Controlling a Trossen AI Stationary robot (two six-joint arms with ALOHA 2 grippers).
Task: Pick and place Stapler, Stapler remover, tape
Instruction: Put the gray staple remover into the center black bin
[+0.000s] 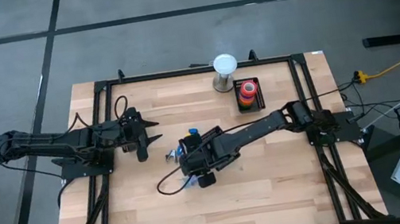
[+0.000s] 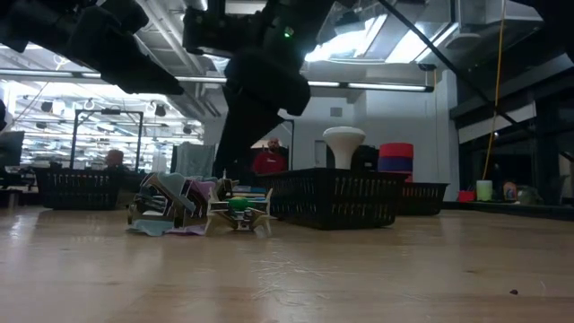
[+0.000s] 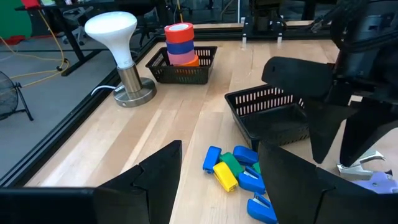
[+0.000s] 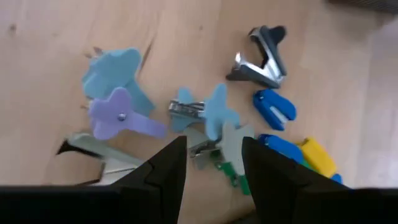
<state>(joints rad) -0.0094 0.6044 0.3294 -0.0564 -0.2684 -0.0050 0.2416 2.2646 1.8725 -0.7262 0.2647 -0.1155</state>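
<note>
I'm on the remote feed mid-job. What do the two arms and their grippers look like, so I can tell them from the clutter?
Both are dark, near-black jointed arms on black base plates, with thin black cables trailing along them. The left gripper ends in two pointed black fingers. The right gripper has two flat, matte black fingers with angular, wedge-like tips. I see no readable markings on either; a small green light glows on the dark body in the low view.

Pale smooth wooden table (image 1: 276,188), black plastic mesh basket (image 3: 273,118), shiny metal staple remover (image 4: 261,59).
</note>
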